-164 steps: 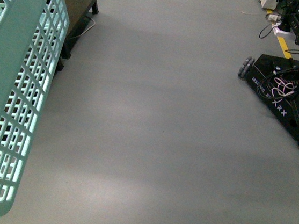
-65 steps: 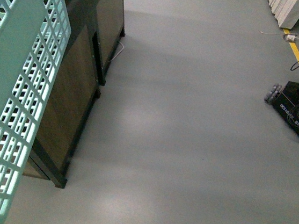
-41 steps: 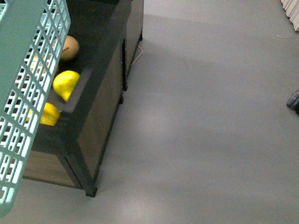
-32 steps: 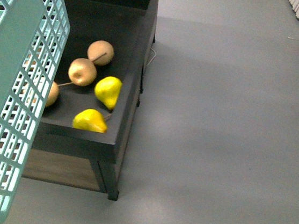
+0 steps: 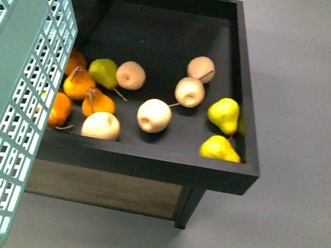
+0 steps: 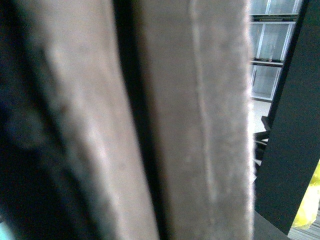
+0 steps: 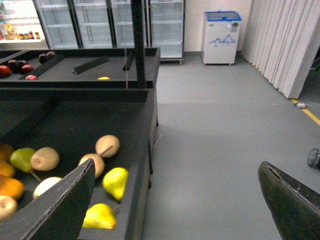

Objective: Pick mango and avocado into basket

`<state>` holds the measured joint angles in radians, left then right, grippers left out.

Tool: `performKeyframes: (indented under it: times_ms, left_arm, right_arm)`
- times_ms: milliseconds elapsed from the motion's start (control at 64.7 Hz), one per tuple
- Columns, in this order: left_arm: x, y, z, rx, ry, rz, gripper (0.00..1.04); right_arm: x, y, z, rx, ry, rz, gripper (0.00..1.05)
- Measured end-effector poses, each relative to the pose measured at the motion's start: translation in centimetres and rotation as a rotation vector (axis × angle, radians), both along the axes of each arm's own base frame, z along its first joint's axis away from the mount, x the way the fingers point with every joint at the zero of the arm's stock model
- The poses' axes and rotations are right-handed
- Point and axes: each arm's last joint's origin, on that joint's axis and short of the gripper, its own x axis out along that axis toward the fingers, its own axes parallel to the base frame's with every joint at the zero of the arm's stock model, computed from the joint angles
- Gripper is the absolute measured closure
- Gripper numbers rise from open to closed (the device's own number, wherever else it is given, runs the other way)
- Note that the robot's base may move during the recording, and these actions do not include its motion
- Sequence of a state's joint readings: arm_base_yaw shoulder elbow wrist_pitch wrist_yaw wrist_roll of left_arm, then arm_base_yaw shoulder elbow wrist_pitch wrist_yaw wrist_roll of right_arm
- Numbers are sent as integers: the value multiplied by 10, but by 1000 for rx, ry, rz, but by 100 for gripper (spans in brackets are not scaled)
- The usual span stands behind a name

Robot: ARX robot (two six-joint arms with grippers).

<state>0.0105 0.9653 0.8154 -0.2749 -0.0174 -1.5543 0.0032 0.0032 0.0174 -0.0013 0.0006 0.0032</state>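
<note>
- The basket (image 5: 5, 88) is nearest, its teal lattice wall filling the left edge of the front view and hiding part of the black display bin (image 5: 149, 161) behind it.
- The left wrist view is filled by a blurred brown band (image 6: 195, 125), possibly the basket's handle. I cannot tell how the left tool stands or what it holds.
- The right tool (image 7: 177, 167) is spread wide with nothing between its fingers, and it looks out over the bin.
- Near the bin's front rim lie a pale pear (image 5: 100, 125) and, at the front right corner, two yellow-green pears (image 5: 218, 148).
- Further back are more pale pears (image 5: 190, 91) and a green pear (image 5: 104, 71). The orange pears (image 5: 78, 84) sit at the left edge, partly behind the basket.
- No mango or avocado shows in this bin or in any view, so their direction from either tool cannot be given.
- A farther bin holds dark red fruit (image 7: 15, 66) and a small yellow spot (image 7: 103, 78), which is too small to name.
- Judgement: the search likely has to move to the left along this near display, and the empty right tool is the arm free to pick.
</note>
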Motion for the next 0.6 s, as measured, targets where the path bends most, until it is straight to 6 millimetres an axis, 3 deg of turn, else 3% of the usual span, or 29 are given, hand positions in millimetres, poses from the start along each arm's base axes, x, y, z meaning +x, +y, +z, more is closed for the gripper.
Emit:
performKeyframes:
  times_ms: [603]
  left_arm:
    - [0,0,0,-1,-2,-2,77]
  right_arm:
    - [0,0,0,0,0,1,9]
